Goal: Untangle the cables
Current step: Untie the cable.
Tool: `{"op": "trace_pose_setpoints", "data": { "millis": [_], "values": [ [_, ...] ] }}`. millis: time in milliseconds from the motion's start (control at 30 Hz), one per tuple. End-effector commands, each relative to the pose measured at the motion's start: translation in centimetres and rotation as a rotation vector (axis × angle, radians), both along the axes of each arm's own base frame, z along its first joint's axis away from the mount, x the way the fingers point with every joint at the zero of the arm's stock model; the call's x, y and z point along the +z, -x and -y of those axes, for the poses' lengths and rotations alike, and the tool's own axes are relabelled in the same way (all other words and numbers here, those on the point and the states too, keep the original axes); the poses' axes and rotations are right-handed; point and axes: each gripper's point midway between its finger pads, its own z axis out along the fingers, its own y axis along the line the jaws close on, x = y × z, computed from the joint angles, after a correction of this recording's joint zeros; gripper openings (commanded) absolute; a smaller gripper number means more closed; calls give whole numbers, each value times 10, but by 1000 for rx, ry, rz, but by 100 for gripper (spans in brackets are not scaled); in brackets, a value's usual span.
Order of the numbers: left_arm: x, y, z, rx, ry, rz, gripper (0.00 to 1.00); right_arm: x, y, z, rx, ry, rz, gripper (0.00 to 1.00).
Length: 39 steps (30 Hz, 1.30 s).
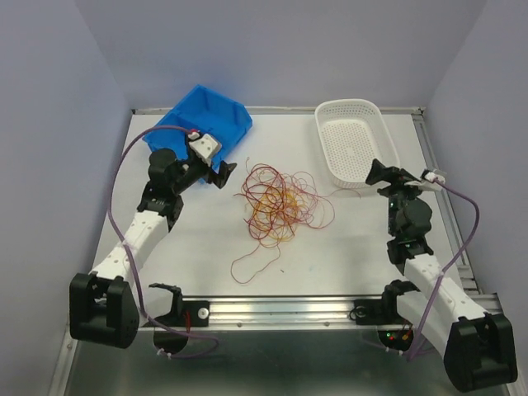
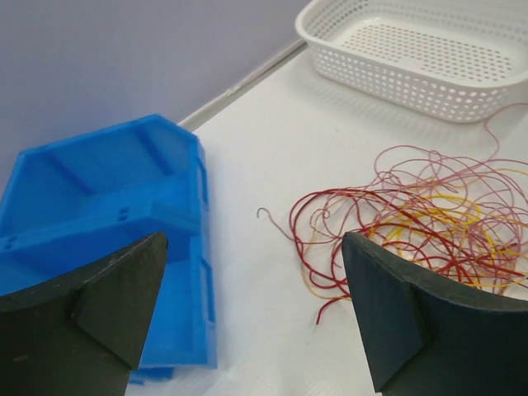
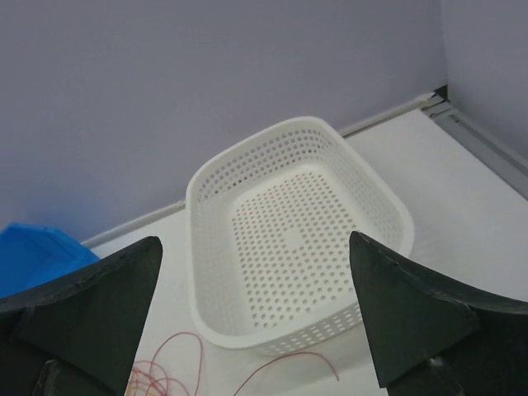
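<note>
View: top external
Cables (image 1: 276, 202): loose tangle of dark red and yellow-orange strands, lying on the desk (image 1: 346, 247) about mid-way between the two arms
Strays: one red loop trails out of the heap toward the near edge; one thin strand runs right toward the near end of the white basket (image 1: 356, 140)
Blue bin (image 1: 210, 115): back-left corner of the desk, set at a slant
White basket: back right, perforated, nothing seen inside
Left tool (image 1: 227, 173): just in front of the blue bin, left of the tangle, clear of it
Right tool (image 1: 378, 177): at the near end of the basket, right of the tangle, clear of it

View: left wrist
Left tool (image 2: 252, 247): jaws spread wide, nothing between the fingers (image 2: 107, 305)
Cables (image 2: 412, 223): red and yellow loops lie ahead and to the right, partly behind the right-hand finger; whether a strand touches it, cannot tell
Blue bin (image 2: 107, 198): close on the left, partly behind the left-hand finger
White basket (image 2: 412, 49): far right, beyond the tangle
Desk (image 2: 272, 148): white, bare strip between bin and cables

View: right wrist
Right tool (image 3: 256, 247): jaws spread wide, holding nothing
White basket (image 3: 289, 239): straight ahead, framed between the fingers (image 3: 91, 297)
Cables: only a few red loops show at the bottom edge, in front of the basket
Blue bin (image 3: 33, 247): corner visible at far left
</note>
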Motion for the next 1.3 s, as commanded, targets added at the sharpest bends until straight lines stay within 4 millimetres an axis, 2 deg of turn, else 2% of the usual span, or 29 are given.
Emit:
{"op": "trace_pose_setpoints", "data": {
  "millis": [0, 100, 133, 167, 200, 233, 300, 333, 367, 467, 500, 533, 567, 600, 700, 733, 800, 867, 900, 933, 1267],
  "values": [
    [16, -4, 42, -115, -66, 62, 99, -23, -1, -44, 230, -72, -156, 100],
    [10, -12, 65, -180, -93, 39, 99, -23, 0, -67, 354, -131, -177, 100],
    [6, -13, 73, -199, -105, 28, 99, -36, -2, -77, 399, -137, -243, 100],
    [5, -16, 80, -210, -116, 21, 99, -41, -4, -83, 431, -144, -273, 100],
    [2, -23, 89, -227, -135, 16, 98, -37, -5, -94, 493, -153, -281, 100],
    [-4, -20, 102, -257, -147, -2, 98, -47, -6, -99, 519, -148, -317, 100],
    [-12, -29, 116, -273, -161, -23, 97, -51, -3, -112, 598, -124, -332, 100],
    [-15, -28, 127, -289, -166, -28, 97, -54, -3, -114, 610, -128, -334, 100],
    [-18, -39, 134, -282, -174, -39, 97, -58, -3, -115, 611, -134, -343, 100],
    [-29, -48, 151, -312, -184, -91, 93, -63, -2, -116, 618, -149, -353, 100],
    [-35, -55, 165, -334, -186, -107, 91, -65, -1, -117, 627, -135, -357, 100],
    [-41, -56, 171, -343, -196, -128, 90, -66, 0, -118, 636, -122, -354, 100],
    [-38, -55, 183, -364, -203, -115, 89, -68, 3, -118, 640, -116, -355, 100],
    [-55, -59, 190, -374, -223, -138, 89, -68, 3, -116, 631, -120, -355, 100],
    [-72, -58, 210, -456, -290, -136, 89, -69, 5, -116, 633, -117, -366, 100],
    [-80, -56, 212, -484, -314, -158, 89, -74, 6, -116, 627, -116, -389, 100],
    [-78, -67, 218, -517, -366, -118, 82, -74, 5, -114, 620, -112, -395, 100],
    [-90, -63, 215, -561, -427, -150, 81, -73, 6, -114, 617, -109, -391, 100],
    [-90, -64, 219, -615, -471, -101, 80, -72, 6, -114, 617, -107, -389, 100],
    [-102, -54, 214, -658, -504, -142, 80, -73, 7, -113, 615, -105, -393, 100],
    [-126, -39, 204, -809, -617, -93, 75, -57, 14, -108, 594, -89, -362, 100]
  ]
}}
